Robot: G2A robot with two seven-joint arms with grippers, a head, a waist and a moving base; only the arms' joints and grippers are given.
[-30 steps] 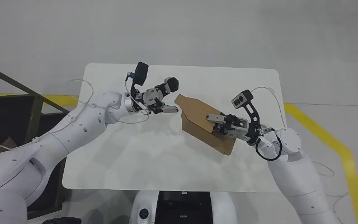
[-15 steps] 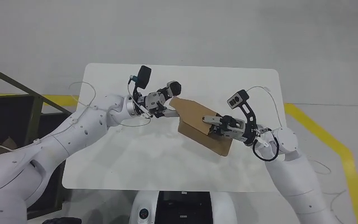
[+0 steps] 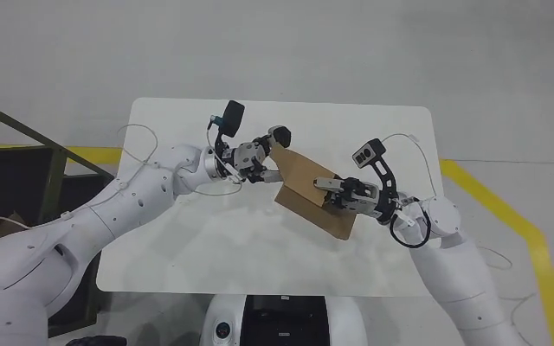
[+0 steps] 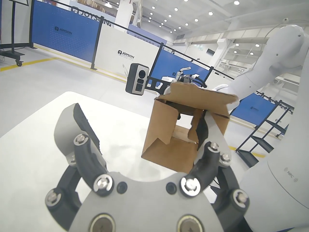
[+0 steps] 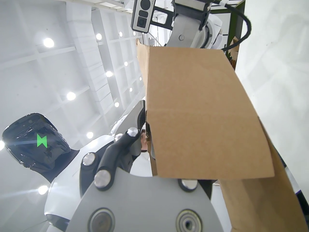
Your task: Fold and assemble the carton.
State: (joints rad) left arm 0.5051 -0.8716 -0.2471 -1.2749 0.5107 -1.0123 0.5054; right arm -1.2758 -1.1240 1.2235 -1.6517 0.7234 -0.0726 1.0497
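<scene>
A brown cardboard carton (image 3: 310,192) is held tilted over the middle of the white table (image 3: 173,251). Its open end with loose flaps (image 4: 169,131) faces my left arm. My left gripper (image 3: 272,157) stands open at that end. One finger (image 4: 207,131) lies against a flap at the carton's mouth, and the other finger (image 4: 79,121) is out in free air beside the carton. My right gripper (image 3: 327,192) is shut on the carton's side wall (image 5: 198,112) at the opposite end; one finger (image 5: 139,114) shows, while the other is hidden behind the cardboard.
A dark metal frame (image 3: 35,164) stands off the table's left side. Yellow floor lines (image 3: 502,216) run past the right side. Bare tabletop lies in front of the carton and to the far left.
My left gripper has moved right, from beside the carton up to its open end. The right gripper has shifted the carton slightly left, then held still.
</scene>
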